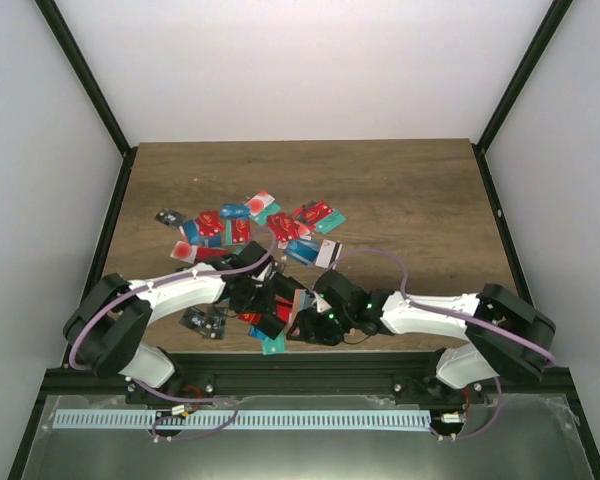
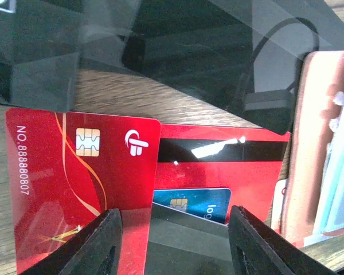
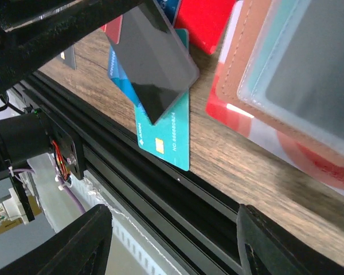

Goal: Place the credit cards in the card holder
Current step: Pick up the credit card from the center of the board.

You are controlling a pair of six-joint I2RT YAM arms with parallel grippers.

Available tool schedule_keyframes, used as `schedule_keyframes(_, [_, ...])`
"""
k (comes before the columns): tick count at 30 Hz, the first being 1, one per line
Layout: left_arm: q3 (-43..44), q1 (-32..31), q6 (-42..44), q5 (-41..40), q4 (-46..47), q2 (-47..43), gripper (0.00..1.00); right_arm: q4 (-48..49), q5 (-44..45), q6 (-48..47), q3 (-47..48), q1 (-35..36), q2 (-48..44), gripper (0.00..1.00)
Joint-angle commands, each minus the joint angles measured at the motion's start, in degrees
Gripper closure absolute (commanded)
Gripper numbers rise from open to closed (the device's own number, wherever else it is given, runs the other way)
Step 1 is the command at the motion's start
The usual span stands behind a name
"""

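Firstly, card holder: tan pouch near the front edge of the worktop, between the two arms; it has a clear window pocket, contents unreadable.
Credit cards: scattered loose across mid-worktop.
Left jaws: apart either side of a tilted black card; whether they grip it cannot be told.
Right jaws: apart, nothing between them.
Left wrist view shows: red chip card overlapping a red striped card.
Right wrist view adds: teal card at the front edge.

I see two white arms, left and right, with black joints, looping purple cables, green lights and matte-black fingers.
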Motion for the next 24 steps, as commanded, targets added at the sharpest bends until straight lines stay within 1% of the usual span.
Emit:
schedule_keyframes(1, [-4.52,-3.23,-1.51,0.63,-0.98,3.82,0.47,1.52,2.52,5.88,-1.13,2.38,0.31,0.38])
schedule_keyframes(8, [-6.90,-6.16,-4.85,0.09,-1.82,1.09,0.47,7.08,2.97,12.04,-3.83,6.88,1.55,0.39])
schedule_keyframes(14, [-6.86,-6.85,-6.89,-1.27,-3.59,-0.49,0.49,15.20,5.29,17.60,-5.87,10.52,3.94,0.38])
schedule_keyframes(19, [-6.26,-6.83,-6.91,-3.33,-5.43,-1.84,0.49,21.78,8.24,23.21,-7.75,11.94,6.01,0.39])
schedule_keyframes(24, [-6.66,-6.81,-8.92,-3.82,-5.26,-2.23,0.50,29.16,11.34,27.78,-8.99,12.76,9.46,0.39])
